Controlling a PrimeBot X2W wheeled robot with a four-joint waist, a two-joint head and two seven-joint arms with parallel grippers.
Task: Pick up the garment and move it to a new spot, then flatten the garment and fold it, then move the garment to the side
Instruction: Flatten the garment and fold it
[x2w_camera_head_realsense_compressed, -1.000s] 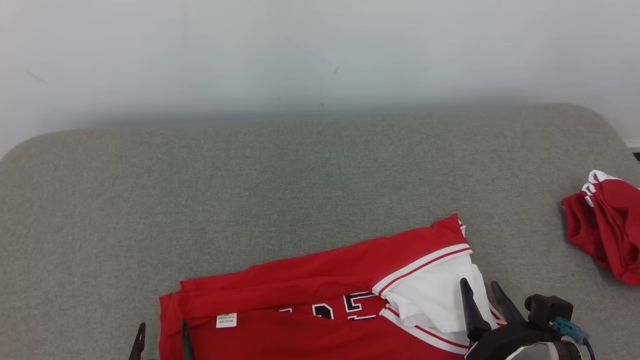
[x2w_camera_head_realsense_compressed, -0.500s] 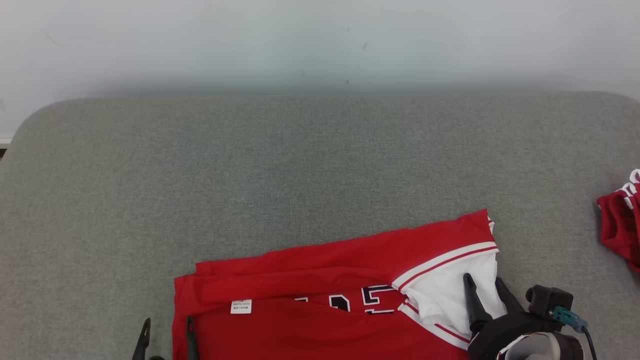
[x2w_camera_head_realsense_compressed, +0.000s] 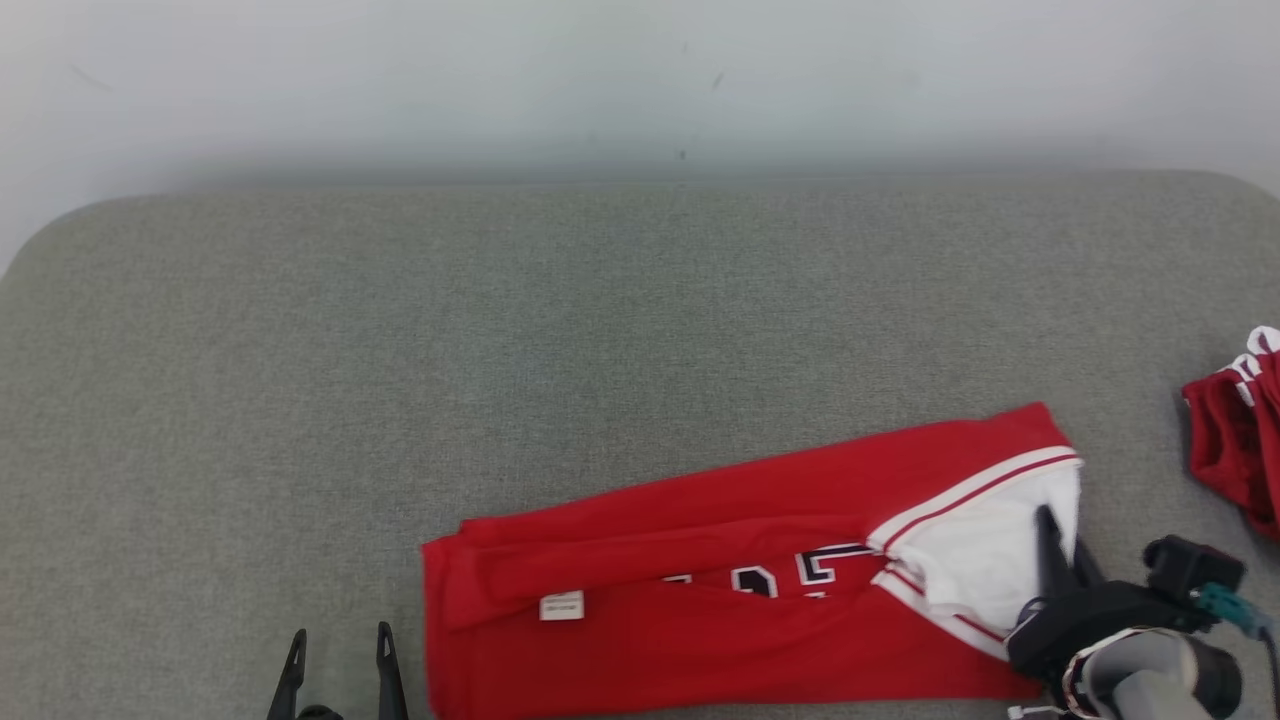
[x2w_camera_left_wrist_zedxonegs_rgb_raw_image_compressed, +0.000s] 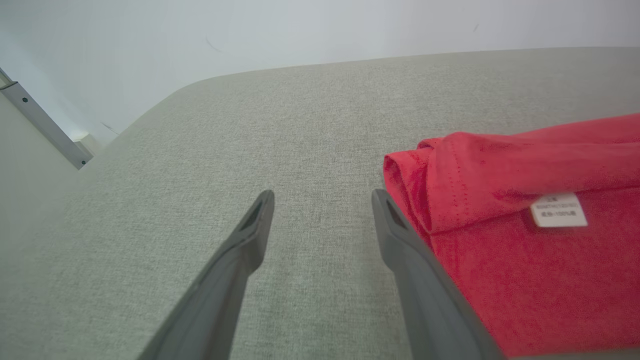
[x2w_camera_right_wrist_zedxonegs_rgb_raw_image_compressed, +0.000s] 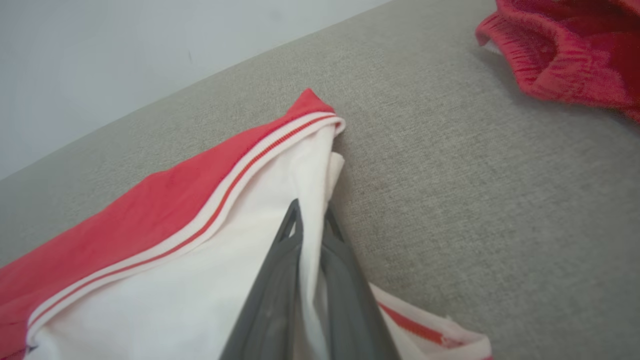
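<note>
small white label (x2w_camera_head_realsense_compressed: 561, 605) on red garment (x2w_camera_head_realsense_compressed: 700, 650), print unreadable; numerals (x2w_camera_head_realsense_compressed: 830, 566) half-covered

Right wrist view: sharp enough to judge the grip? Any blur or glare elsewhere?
Right wrist view: dark fingers soft up close, folded red-and-white jersey pinched between them clear. Left wrist view: its white label blurred. Head view: even light, no glare.

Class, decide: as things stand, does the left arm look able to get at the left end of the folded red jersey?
Probably yes. The left claw stands open right beside that end of the jersey, fingers pointing alongside it, and no object lies between them.
</note>
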